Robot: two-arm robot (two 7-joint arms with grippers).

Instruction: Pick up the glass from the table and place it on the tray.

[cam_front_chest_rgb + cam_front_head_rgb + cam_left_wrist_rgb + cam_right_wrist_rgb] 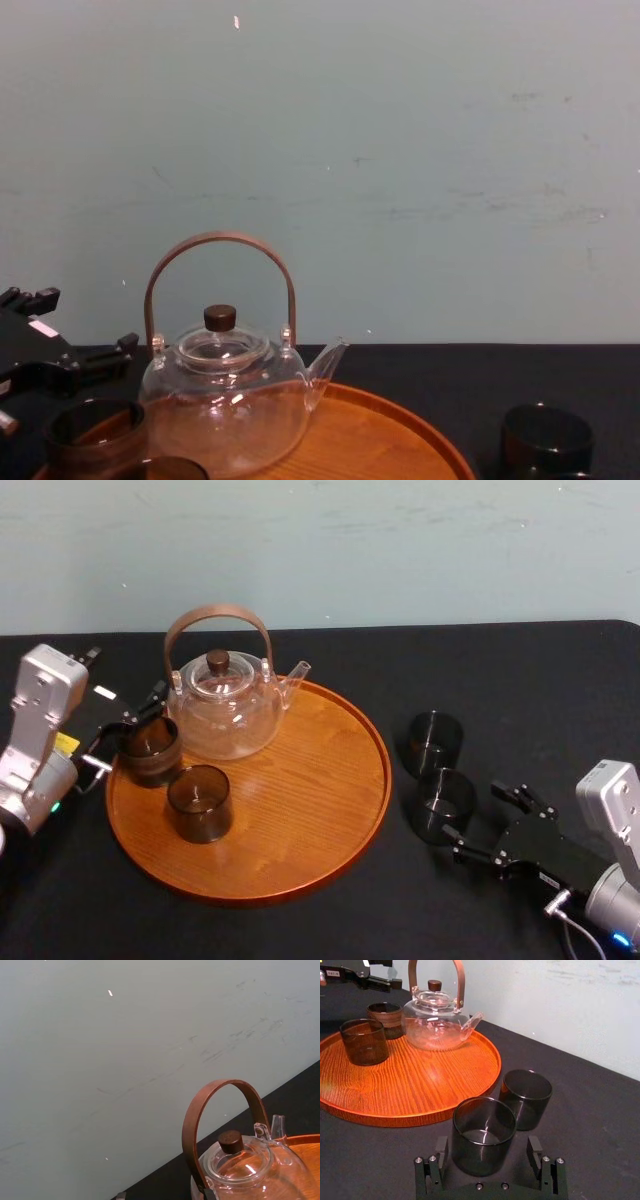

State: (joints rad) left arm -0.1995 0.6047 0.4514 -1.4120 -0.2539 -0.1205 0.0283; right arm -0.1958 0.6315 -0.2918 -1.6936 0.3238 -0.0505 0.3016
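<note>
Glass (483, 1130), dark and smoky, stands inside the spread right pincer (488, 1147); left pincer (125, 730) spread.

Table (540, 670): flat surface covered all over with a black cloth (560, 740), which shows no visible creases. Three items stand directly on it. Item one: a large round orange-brown wooden tray (300, 810) with a low raised rim, lying flat, left of centre. Items two and three: two dark smoked glasses on the cloth to the right of the tray, both upright with mouths up. The farther glass (434, 742) stands just beside the tray's rim. The nearer glass (446, 805) stands close against it, toward the robot; contact between them cannot be determined.
</note>
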